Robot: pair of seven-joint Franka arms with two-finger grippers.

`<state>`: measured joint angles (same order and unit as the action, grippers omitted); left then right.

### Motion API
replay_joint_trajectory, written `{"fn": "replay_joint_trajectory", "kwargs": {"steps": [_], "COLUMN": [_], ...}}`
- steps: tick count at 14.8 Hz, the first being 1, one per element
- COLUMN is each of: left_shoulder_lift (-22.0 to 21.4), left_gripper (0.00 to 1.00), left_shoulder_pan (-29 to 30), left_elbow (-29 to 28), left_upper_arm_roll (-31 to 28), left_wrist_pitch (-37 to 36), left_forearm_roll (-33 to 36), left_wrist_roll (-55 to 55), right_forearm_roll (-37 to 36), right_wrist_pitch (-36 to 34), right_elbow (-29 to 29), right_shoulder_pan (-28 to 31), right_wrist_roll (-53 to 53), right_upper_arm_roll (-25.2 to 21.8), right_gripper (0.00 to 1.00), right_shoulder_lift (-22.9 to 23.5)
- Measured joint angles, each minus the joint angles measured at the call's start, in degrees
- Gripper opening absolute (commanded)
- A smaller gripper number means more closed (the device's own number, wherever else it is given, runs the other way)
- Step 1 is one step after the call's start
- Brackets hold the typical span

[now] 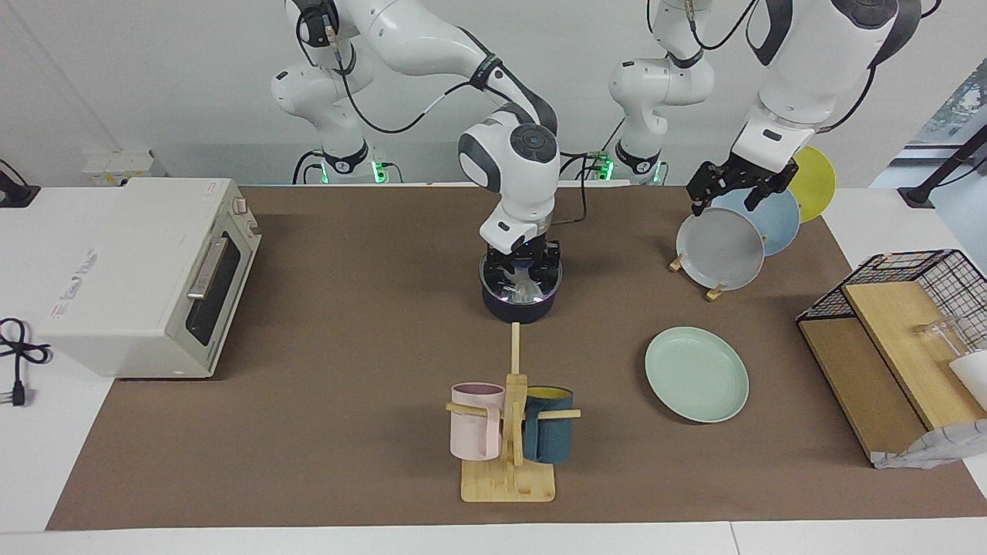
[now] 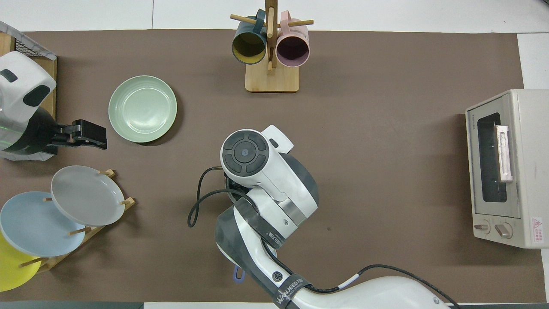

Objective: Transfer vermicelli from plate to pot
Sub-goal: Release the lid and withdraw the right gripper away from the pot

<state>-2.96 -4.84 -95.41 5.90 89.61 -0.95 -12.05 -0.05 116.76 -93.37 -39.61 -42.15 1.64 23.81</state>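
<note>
The dark navy pot (image 1: 518, 310) stands mid-table, nearer to the robots than the mug stand. My right gripper (image 1: 525, 276) is at the knob of the pot's glass lid with the fingers apart. Whitish vermicelli (image 1: 527, 293) lies inside the pot under the lid. In the overhead view my right arm covers the pot, and only the blue handle tip (image 2: 237, 274) shows. The mint-green plate (image 1: 696, 375) lies bare toward the left arm's end of the table; it also shows in the overhead view (image 2: 142, 108). My left gripper (image 1: 729, 193) waits open in the air over the plate rack, and it shows in the overhead view too (image 2: 88, 134).
A wooden stand (image 1: 509, 478) with a pink mug (image 1: 476, 432) and a teal mug (image 1: 549, 435) is farther from the robots than the pot. A rack holds grey (image 1: 721, 248), light blue and yellow plates. A toaster oven (image 1: 154, 274) stands at the right arm's end, a wire basket (image 1: 917, 270) at the left arm's.
</note>
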Motion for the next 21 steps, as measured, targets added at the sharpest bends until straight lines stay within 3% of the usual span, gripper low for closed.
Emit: {"fn": "replay_joint_trajectory", "kwargs": {"steps": [6,10,14,17,21], "left_shoulder_lift": [0.0,0.0,0.0,0.0,0.0], "left_gripper": [1.0,1.0,1.0,1.0,1.0], "left_shoulder_pan": [0.0,0.0,0.0,0.0,0.0], "left_elbow": [0.0,0.0,0.0,0.0,0.0], "left_upper_arm_roll": [0.0,0.0,0.0,0.0,0.0], "left_wrist_pitch": [0.0,0.0,0.0,0.0,0.0], "left_forearm_roll": [0.0,0.0,0.0,0.0,0.0], "left_wrist_roll": [0.0,0.0,0.0,0.0,0.0], "right_forearm_roll": [-4.4,-4.4,-3.7,-3.7,-3.7], "right_wrist_pitch": [-2.7,-10.2,-20.8,-26.6,-28.3], "right_elbow": [4.0,7.4,8.0,7.9,7.3], "right_shoulder_pan": [3.0,12.4,23.2,27.2,31.2], "right_wrist_roll": [1.0,12.5,22.6,26.9,29.4], "right_upper_arm_roll": [-1.0,-1.2,-1.3,-1.3,-1.3], "right_gripper": [1.0,1.0,1.0,1.0,1.0], "right_shoulder_lift": [-0.9,-4.5,-11.5,-16.3,-17.9]}}
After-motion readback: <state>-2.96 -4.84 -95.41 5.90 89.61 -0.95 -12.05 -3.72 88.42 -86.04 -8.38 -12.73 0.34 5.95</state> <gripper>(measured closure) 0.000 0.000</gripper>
